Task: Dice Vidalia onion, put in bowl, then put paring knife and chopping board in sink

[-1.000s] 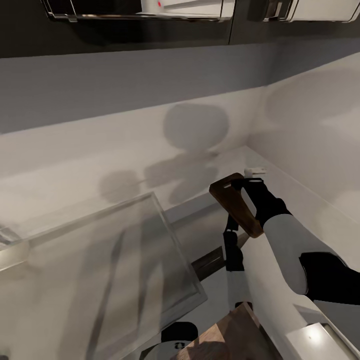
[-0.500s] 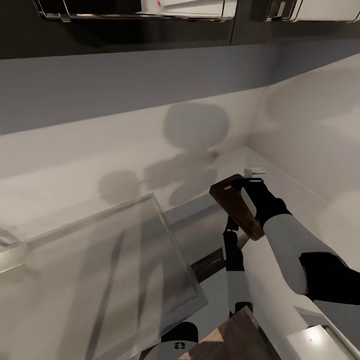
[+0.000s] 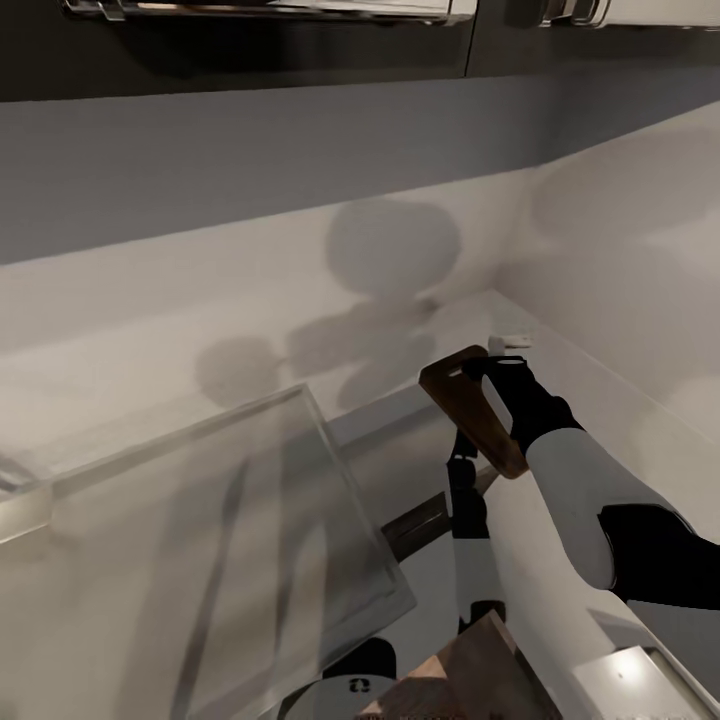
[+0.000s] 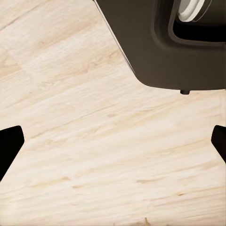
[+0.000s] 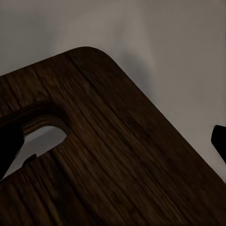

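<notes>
From the head camera I see my right gripper (image 3: 487, 368) holding the chopping board (image 3: 470, 408) up in the air, pinching it near the end with the oval handle slot (image 3: 457, 371). The board is tilted, its slot end highest and its far end sloping down toward me. In the right wrist camera the dark wood of the board (image 5: 108, 155) sits between the 2 black fingertips (image 5: 9, 143), with the rounded corner and the slot close by.

The board hangs near the corner where the 2 pale walls (image 3: 250, 270) meet. There is open room between the board and the back wall, but the side wall is close on my right.

Below and to my left is a big clear glass panel (image 3: 220, 540) with a sharp corner pointing toward the board. A grey ledge (image 3: 385, 425) runs along beside it.

My left gripper (image 4: 113, 141) is spread wide over a pale wood floor (image 4: 94, 155), holding nothing. A dark part of the robot (image 4: 174, 52) is above it.
</notes>
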